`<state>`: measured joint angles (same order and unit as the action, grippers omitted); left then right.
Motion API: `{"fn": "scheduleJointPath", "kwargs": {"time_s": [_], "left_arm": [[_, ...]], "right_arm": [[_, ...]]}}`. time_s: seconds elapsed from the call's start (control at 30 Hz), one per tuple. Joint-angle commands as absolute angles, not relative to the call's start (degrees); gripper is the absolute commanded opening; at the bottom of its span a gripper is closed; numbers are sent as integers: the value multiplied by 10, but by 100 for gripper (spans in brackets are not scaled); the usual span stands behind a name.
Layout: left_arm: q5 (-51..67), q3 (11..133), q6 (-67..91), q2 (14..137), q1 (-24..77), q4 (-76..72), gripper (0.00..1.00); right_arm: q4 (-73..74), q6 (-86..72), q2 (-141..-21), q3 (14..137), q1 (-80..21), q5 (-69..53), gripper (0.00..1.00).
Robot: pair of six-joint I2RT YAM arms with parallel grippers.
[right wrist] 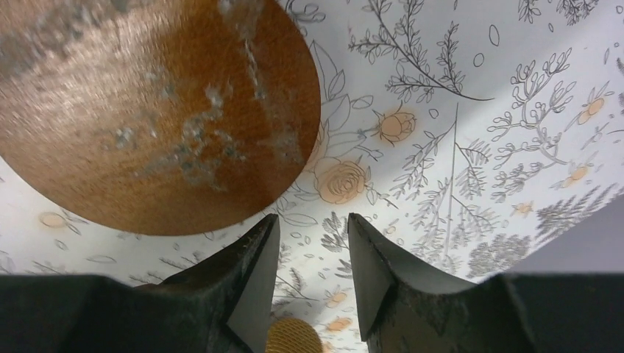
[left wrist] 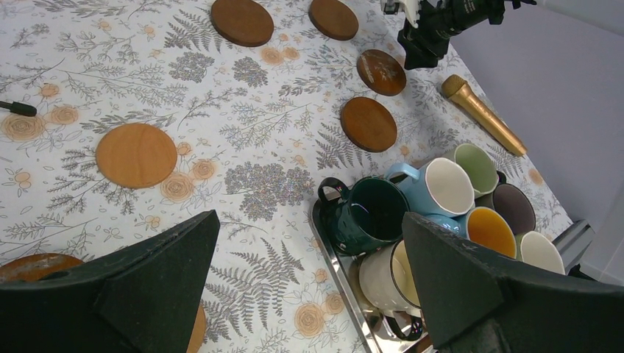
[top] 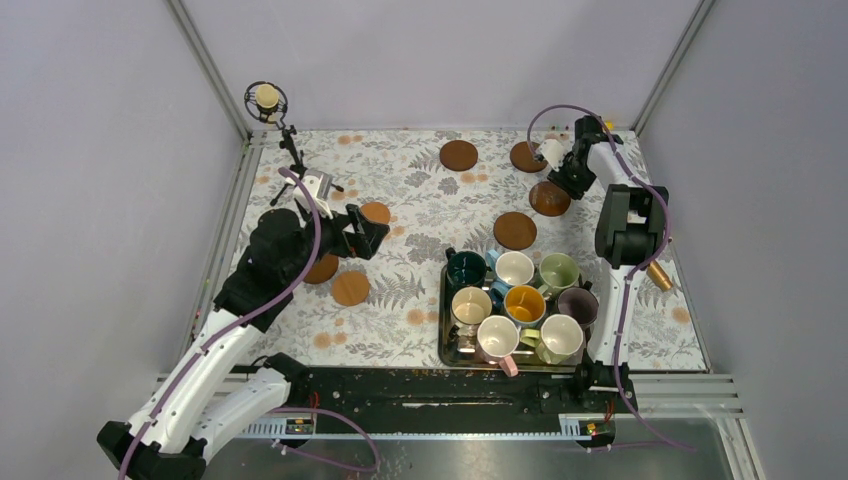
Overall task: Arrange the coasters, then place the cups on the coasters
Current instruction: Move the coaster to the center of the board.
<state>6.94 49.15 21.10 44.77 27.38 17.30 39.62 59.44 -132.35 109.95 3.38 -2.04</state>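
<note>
Coasters lie on the worktop (top: 405, 300); neither gripper holds anything.
Right gripper (right wrist: 312, 217) has its jaws partly apart, a scuffed coaster (right wrist: 147, 110) flat just ahead of its tips, untouched. Left gripper (left wrist: 309, 217) gapes wide: pale coaster (left wrist: 136, 154) ahead-left, cups (left wrist: 449, 187) crowded in the tray (left wrist: 342, 283) ahead-right.

Seven thin round coasters lie flat and apart on the table (top: 400, 330). Four dark brown coasters (top: 514, 230) sit toward the far right; one of them, the scuffed coaster (top: 549, 198), is streaked with pale marks. Three orange-brown coasters (top: 350, 288) lie at the left, one partly hidden. Eight cups (top: 524, 303) stand upright, packed together in a tray (top: 442, 330). The dark green cup (top: 466, 269) is at its far left corner and the pink cup (top: 497, 337) in the near row.
</note>
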Motion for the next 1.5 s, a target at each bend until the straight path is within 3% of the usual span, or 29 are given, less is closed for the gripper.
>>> {"fn": "scheduleJointPath", "kwargs": {"time_s": [0.0,0.6,0.83,0.93,0.97,1.07,1.47], "left_arm": [[60,505,201,441,275,152,99],[47,511,193,439,284,161,99],[49,512,192,448,299,162,99],[45,514,189,448,300,164,99],[42,514,187,447,301,167,99],[32,514,184,442,303,168,99],[24,517,178,435,319,171,99]], "right_arm": [[426,695,-1312,1093,37,17,46],[447,913,-1318,1090,32,-20,44],[361,976,-1340,1082,40,-28,43],[340,1006,-1325,1045,40,-50,43],[336,1023,-1318,1023,40,-53,49],[323,1068,-1293,975,40,-84,43],[345,1069,-1287,988,23,-105,42]]}}
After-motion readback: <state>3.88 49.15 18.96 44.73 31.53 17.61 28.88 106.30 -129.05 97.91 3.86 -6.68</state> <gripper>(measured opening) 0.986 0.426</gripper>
